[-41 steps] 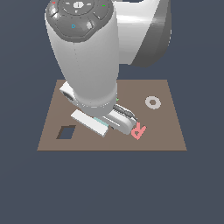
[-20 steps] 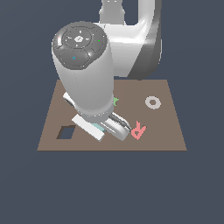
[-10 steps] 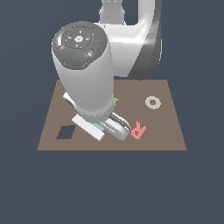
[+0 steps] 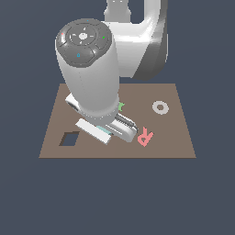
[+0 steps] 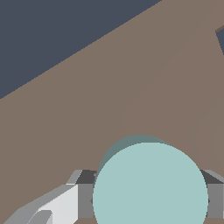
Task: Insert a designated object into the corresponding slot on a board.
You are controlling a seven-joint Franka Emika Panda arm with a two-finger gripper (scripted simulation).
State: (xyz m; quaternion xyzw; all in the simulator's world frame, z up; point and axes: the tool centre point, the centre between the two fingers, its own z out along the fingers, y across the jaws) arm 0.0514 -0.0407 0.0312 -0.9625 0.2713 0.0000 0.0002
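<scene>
Grey two-fingered claw (image 5: 148, 199) closed on the flat round pale teal disc (image 5: 150, 186), held low over the flat brown rectangular board (image 4: 174, 137). Fingertips seen on either side of the disc in the wrist view, hidden behind the white arm in the exterior view; round hole hidden too. Slightly higher than half a second ago.

Flat brown board (image 4: 179, 137) bearing a pink letter R (image 4: 145, 136) toward its right front, a grey-white ring (image 4: 160, 107) beyond the R, and a dark square hole (image 4: 69, 139) well apart from it.
</scene>
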